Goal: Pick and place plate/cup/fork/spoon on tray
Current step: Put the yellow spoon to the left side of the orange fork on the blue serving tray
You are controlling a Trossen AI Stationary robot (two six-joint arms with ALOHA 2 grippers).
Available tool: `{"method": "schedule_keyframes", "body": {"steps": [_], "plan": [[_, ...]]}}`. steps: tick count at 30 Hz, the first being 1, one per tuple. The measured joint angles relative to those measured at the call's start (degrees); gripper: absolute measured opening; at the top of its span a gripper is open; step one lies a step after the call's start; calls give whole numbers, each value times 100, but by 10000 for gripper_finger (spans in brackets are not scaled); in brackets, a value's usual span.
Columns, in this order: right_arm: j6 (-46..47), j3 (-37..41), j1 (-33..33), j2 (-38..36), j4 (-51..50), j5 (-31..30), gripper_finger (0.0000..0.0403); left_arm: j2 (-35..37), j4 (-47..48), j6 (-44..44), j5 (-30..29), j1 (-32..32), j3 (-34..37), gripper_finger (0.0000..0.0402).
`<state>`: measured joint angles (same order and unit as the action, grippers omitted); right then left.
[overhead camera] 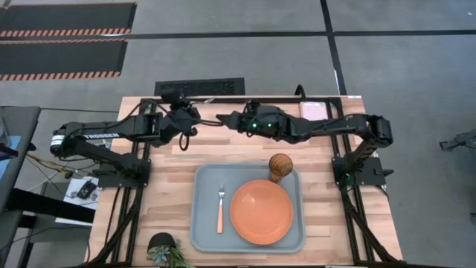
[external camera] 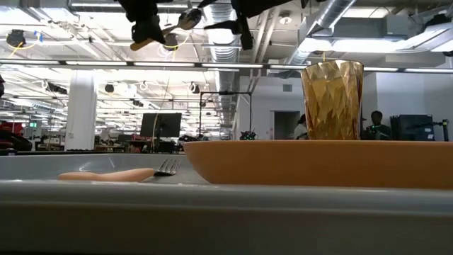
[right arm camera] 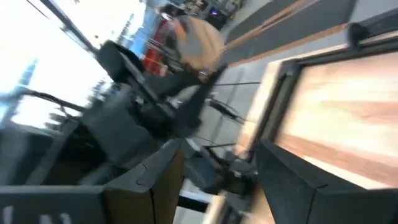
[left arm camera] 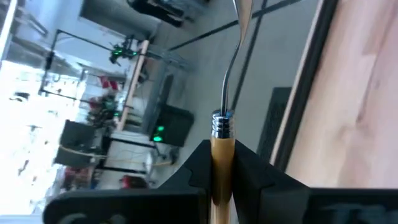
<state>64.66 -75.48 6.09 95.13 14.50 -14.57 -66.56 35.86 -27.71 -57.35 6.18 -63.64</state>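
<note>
The tan-handled metal spoon (left arm camera: 222, 155) is clamped in the left gripper (left arm camera: 222, 171), raised at the table's far side; the right gripper (right arm camera: 217, 162), fingers apart, faces it, seemingly for handover toward the grey-blue tray (overhead camera: 202, 223)

No text, label, brand, number or sign can be read in any of the views, save one: a pale marking runs along the left arm (overhead camera: 95, 135), and its letters read TROSSEN.
</note>
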Motion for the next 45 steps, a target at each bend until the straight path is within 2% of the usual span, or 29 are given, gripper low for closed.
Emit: {"method": "schedule_keyframes", "body": {"steps": [11,17,22,33,45], "plan": [[654,2,473,1,630,351,224,-367,-297,-803,-212,-208,0,17],[951,2,610,-2,506,708,219,-597,-400,-991,-687,-255,2,17],[1036,2,597,0,348,742,206,-586,-407,-1482,-704,-256,2,17],[1219,-7,608,-12,-99,961,142,-586,-1063,-2436,-686,-328,13,17],[1209,-11,608,-17,-203,964,58,-584,-1078,-2222,-580,-394,15,19]]}}
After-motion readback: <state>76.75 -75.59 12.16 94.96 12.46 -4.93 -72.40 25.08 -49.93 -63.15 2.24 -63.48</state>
